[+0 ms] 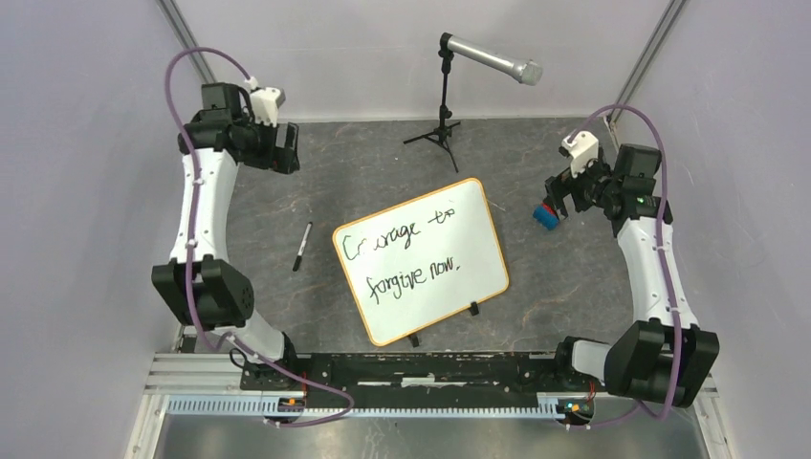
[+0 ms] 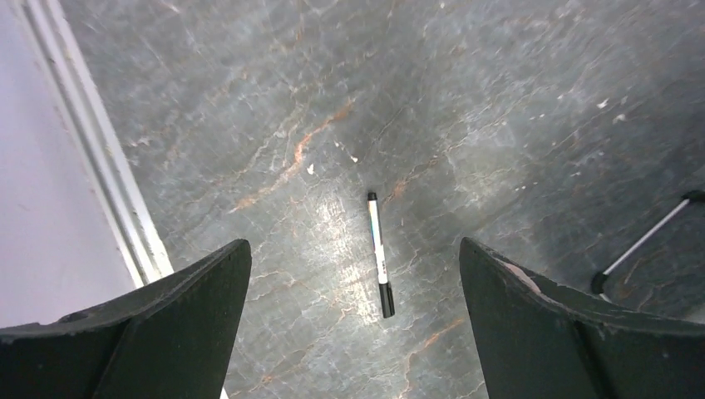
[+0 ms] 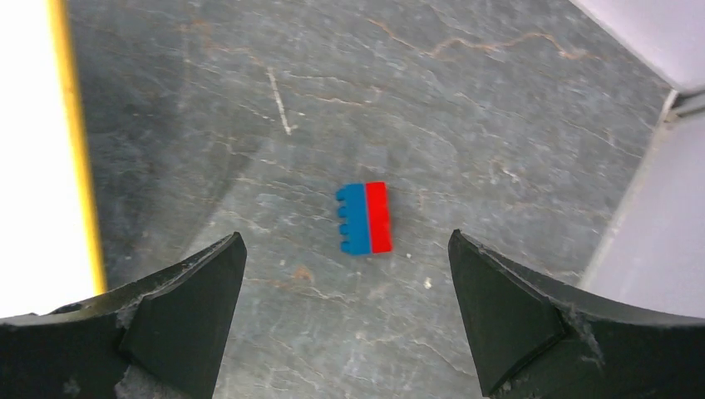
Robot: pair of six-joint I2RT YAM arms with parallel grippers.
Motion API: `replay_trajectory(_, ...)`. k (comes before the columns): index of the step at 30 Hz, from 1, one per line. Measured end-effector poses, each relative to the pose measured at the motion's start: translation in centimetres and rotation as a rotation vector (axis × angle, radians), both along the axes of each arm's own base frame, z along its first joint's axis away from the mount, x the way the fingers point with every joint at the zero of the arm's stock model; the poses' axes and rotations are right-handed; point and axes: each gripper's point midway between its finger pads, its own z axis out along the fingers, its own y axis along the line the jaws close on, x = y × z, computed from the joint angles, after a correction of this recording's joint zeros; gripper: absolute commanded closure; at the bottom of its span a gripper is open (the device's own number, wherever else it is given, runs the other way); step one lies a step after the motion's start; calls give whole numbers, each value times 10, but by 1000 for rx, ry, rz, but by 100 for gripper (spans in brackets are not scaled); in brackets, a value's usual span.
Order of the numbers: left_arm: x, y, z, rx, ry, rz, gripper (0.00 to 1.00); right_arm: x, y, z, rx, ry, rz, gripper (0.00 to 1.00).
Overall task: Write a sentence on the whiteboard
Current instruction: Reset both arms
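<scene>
My left fingers [image 2: 166, 332] open, empty; pen [image 2: 379, 253] flat below between them, long axis crossways to closing. Right fingers [image 3: 175, 324] open; whiteboard [image 3: 33, 166] off their left.

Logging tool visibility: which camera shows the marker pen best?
The left wrist view: the marker pen lies whole and close up. The top view shows it small, left of the whiteboard; the right wrist view misses it.

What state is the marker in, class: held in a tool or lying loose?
Lying loose. The marker lies flat on the table, touching nothing, and the left tool above it has its jaws wide open and empty.
</scene>
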Motion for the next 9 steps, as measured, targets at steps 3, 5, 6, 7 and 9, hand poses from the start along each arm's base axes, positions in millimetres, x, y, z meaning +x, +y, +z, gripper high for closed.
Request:
replay_trajectory(3,-7,-3,37,-38,-98,-4,0,7,-12,2,-35,-24,-41,2)
replay_trajectory(5,-15,-7,48,-66,-132,-3,0,12,-19,3,-41,-27,-61,2)
replay_trajectory(6,-20,-9,50,-84,-138,-1,0,16,-21,3,-42,-30,-67,2)
replay_trajectory(7,-25,-11,49,-94,-138,4,0,19,-24,1,-44,-30,-72,2)
replay_trajectory(9,-32,-14,44,-111,-126,10,0,23,-26,-4,-44,-22,-78,2)
